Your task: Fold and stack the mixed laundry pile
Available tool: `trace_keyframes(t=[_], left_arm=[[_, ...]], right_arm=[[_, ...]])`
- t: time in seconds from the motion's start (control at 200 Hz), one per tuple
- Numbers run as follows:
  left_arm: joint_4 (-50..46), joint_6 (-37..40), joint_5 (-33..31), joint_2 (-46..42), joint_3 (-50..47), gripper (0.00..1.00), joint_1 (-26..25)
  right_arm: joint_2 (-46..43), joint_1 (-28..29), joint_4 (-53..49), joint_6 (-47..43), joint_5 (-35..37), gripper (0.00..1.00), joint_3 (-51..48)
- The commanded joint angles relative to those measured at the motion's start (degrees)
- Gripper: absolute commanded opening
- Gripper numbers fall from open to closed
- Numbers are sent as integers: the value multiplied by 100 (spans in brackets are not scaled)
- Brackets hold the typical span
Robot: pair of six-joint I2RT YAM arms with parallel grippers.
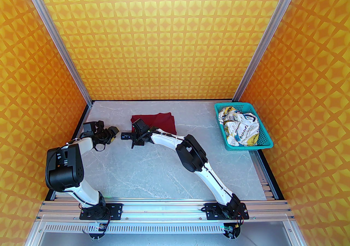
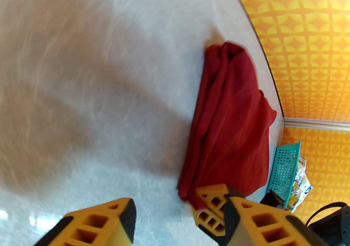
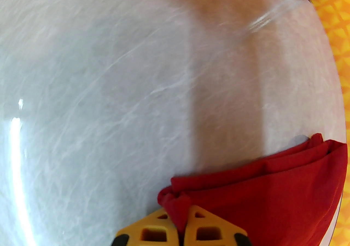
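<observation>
the dark red t-shirt (image 1: pixel 157 123) lies folded on the table (image 1: pixel 153 173), toward the far side and left of centre. from above, the right arm's wrist covers the shirt's near left corner, so the grip is hidden there. the right wrist view settles it: the right claw (image 3: pixel 179 229) is pressed closed, with a bunched corner of red cloth pinched between its yellow fingers. the left claw (image 1: pixel 114 132) is just left of that corner, jaws parted and nothing in them. both wrist views are smeared, so the table's marbling is hard to read. the white printed garment (image 1: pixel 240 130) sits crumpled in the teal basket (image 1: pixel 247 147) at the far right, well apart from the shirt. its shape and lettering cannot be made out, and the basket wall cuts off its lower folds.
</observation>
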Motion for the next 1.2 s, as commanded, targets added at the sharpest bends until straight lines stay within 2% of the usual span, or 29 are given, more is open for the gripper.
trace_keyframes(t=[0.0, 0.145, 0.27, 0.46, 0.61, 0.79, 1.14, 1.195], left_arm=[[768, -740, 117, -41, -253, 63, -280], [1577, -1423, 125, 212, -287, 73, -649], [2142, -1947, 55, 567, -239, 71, -906], [2142, -2244, -298, 894, -30, 72, -1240], [2585, -2552, -317, 1168, 111, 72, -1381], [2610, -2732, -437, 1435, 370, 72, -1467], [2516, -3076, -664, 1931, 991, 56, -1640], [2517, -3081, -680, 1974, 1053, 48, -1655]], right_arm=[[-697, -117, 978, 496, -455, 0, -679], [-1084, -244, 1432, 681, -682, 0, -1227], [-1278, -309, 1692, 775, -787, 0, -1549], [-1439, -351, 1886, 874, -902, 0, -1786], [-1480, -351, 1875, 856, -989, 0, -1868], [-1545, -351, 1975, 887, -1067, 0, -1990], [-1752, -351, 2422, 1021, -1087, 0, -2270], [-1775, -352, 2464, 1028, -1066, 0, -2317]])
